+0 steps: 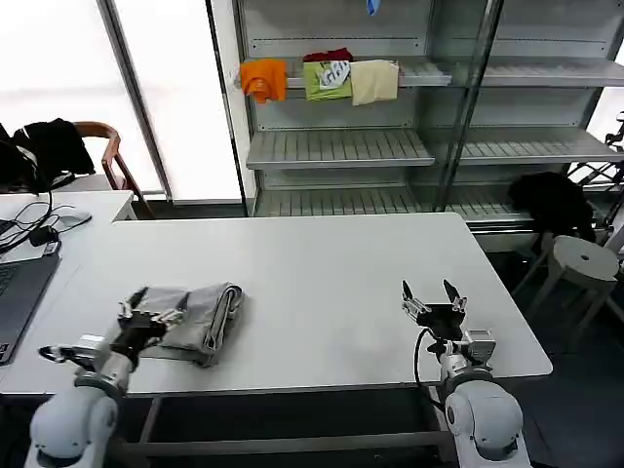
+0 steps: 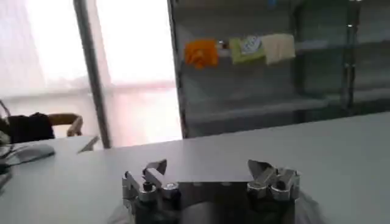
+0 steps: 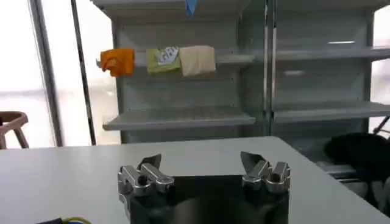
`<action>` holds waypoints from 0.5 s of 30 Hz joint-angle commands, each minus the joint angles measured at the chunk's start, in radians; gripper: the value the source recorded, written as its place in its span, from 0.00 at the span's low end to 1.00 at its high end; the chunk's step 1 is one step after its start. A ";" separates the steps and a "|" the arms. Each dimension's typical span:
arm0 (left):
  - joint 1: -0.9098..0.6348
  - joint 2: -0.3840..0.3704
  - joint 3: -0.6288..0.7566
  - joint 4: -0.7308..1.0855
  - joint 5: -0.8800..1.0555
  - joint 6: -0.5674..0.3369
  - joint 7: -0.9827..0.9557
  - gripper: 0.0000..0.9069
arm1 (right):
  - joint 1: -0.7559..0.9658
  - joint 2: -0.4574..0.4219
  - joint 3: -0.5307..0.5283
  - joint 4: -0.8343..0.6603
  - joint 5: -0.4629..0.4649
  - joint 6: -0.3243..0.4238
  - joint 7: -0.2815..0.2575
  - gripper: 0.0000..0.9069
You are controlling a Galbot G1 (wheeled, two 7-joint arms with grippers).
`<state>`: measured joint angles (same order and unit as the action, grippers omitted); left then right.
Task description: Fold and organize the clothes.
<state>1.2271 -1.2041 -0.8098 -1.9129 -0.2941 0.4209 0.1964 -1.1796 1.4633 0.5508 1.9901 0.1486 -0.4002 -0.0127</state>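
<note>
The soft grey shirt (image 1: pixel 200 317) is lying folded in a thick bundle on the white table (image 1: pixel 322 283), its long side pointing away from the robot. The left gripper (image 1: pixel 146 314) is sitting right at its near left edge, fingers spread wide and holding nothing. The right gripper (image 1: pixel 434 292) is waiting well apart, also wide and empty.

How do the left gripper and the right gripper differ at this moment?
The left gripper is over the folded grey shirt near the table's left front; the right gripper is above bare table at the right. The left gripper points toward the shirt, the right one away from the robot. Both are open.
</note>
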 commanded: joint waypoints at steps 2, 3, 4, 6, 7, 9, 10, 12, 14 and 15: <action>-0.087 0.180 -0.150 0.328 -0.187 0.006 -0.070 1.00 | 0.004 0.001 -0.015 -0.008 -0.007 0.001 0.001 1.00; -0.087 0.177 -0.143 0.334 -0.177 0.016 -0.067 1.00 | 0.004 0.001 -0.016 -0.008 -0.007 0.001 0.001 1.00; -0.087 0.174 -0.135 0.338 -0.159 0.025 -0.063 1.00 | 0.004 0.001 -0.016 -0.008 -0.007 0.001 0.001 1.00; -0.086 0.160 -0.126 0.341 -0.137 0.031 -0.044 1.00 | 0.002 0.001 -0.016 -0.006 -0.007 0.002 0.001 1.00; -0.085 0.152 -0.122 0.339 -0.130 0.036 -0.038 1.00 | 0.001 0.001 -0.015 -0.005 -0.007 0.004 0.001 1.00; -0.080 0.140 -0.109 0.330 -0.123 0.047 -0.023 1.00 | -0.003 -0.001 -0.013 -0.002 -0.005 0.004 0.001 1.00; -0.075 0.133 -0.106 0.326 -0.119 0.055 -0.022 1.00 | -0.004 -0.002 -0.011 -0.001 -0.004 0.005 0.001 1.00; -0.073 0.122 -0.094 0.322 -0.110 0.071 -0.021 1.00 | -0.006 -0.003 -0.008 -0.001 -0.004 0.007 0.001 1.00; -0.070 0.113 -0.087 0.319 -0.106 0.069 -0.018 1.00 | -0.009 -0.007 -0.006 0.001 -0.003 0.009 0.000 1.00; -0.068 0.108 -0.084 0.315 -0.107 0.072 -0.015 1.00 | -0.011 -0.008 -0.004 0.002 -0.003 0.010 0.001 1.00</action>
<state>1.1727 -1.0990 -0.8906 -1.6677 -0.3941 0.4585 0.1685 -1.1872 1.4576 0.5456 1.9900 0.1446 -0.3925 -0.0121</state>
